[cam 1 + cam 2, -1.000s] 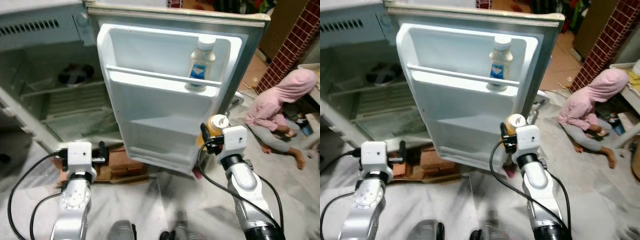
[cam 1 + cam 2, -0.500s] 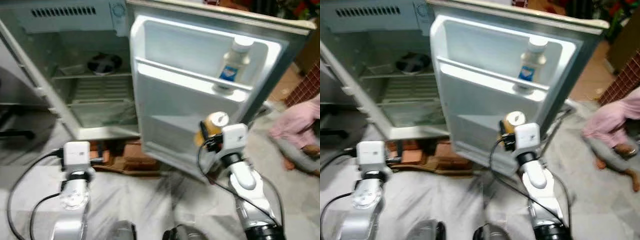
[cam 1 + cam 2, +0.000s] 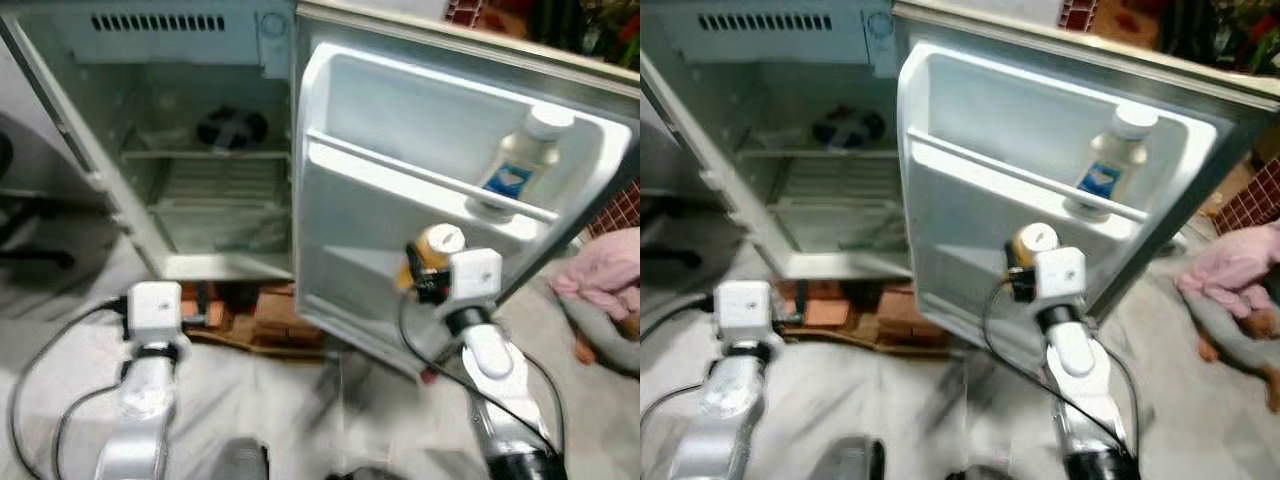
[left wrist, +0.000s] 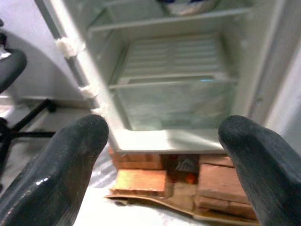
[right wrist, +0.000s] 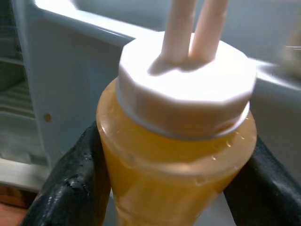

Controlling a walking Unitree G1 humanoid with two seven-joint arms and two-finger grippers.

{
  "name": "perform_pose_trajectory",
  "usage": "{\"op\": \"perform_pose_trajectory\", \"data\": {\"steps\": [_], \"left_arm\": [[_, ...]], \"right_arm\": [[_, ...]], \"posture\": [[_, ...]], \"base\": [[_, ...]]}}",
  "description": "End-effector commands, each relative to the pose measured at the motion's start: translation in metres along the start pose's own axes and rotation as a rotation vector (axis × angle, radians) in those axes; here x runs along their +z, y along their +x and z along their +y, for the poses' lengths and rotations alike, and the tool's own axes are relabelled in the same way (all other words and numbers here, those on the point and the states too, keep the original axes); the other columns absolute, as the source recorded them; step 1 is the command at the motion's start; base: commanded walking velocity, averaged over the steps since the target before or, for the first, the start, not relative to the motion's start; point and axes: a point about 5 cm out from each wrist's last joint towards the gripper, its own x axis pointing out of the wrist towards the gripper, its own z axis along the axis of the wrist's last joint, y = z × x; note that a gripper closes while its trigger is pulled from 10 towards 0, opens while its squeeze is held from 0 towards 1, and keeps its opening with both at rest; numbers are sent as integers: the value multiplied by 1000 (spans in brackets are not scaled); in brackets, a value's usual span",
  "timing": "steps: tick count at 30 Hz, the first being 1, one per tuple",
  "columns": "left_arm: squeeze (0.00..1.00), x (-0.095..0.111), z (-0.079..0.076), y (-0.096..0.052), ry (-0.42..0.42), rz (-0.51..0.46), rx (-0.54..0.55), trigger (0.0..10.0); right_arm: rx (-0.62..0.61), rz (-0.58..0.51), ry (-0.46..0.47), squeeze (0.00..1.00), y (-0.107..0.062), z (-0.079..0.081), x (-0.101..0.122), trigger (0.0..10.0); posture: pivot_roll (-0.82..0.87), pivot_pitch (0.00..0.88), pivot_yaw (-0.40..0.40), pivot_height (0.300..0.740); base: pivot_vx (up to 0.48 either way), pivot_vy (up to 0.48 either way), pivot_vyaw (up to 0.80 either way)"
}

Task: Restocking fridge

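Nearest to us, our right gripper [image 5: 164,174] is clamped on a yellow bottle with a white cap [image 3: 432,258], held up in front of the lower part of the open fridge door [image 3: 400,200]. Our left gripper [image 4: 164,165] hangs low with its fingers [image 4: 61,169] spread apart, above brown cardboard [image 3: 270,318] on the floor at the fridge's foot. Farther off, a white bottle with a blue label [image 3: 520,165] stands on the door shelf [image 3: 400,178], a dark item [image 3: 232,128] rests on a shelf inside the fridge [image 3: 120,40], and a person in pink [image 3: 612,290] sits on the floor to the right.

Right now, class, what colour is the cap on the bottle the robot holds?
White, on the yellow bottle; the right wrist view shows it best.
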Motion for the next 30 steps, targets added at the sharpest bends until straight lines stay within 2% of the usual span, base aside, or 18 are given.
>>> {"op": "perform_pose_trajectory", "data": {"steps": [1,13,17,24,30], "left_arm": [[0,2,-5,-1,-13,-10,-18,10000],[0,0,-5,-3,-19,1,-24,10000],[0,3,-5,-9,-18,3,-23,10000],[0,-7,1,-18,-5,26,-62,10000],[0,-6,0,-17,-5,31,-65,10000]], "right_arm": [[-16,4,2,0,-5,-8,0,10000],[3,10,17,0,-9,-5,-2,10000],[18,28,26,0,-16,-4,-5,10000],[84,93,43,0,-38,-4,-16,10000],[82,103,43,0,-38,-5,-18,10000]], "posture": [[79,114,-39,740],[79,118,-41,740],[79,122,-42,740],[75,133,-43,740],[74,136,-43,722]], "base": [[0,0,0],[0,0,0],[0,0,0],[0,0,0],[0,0,0]]}}
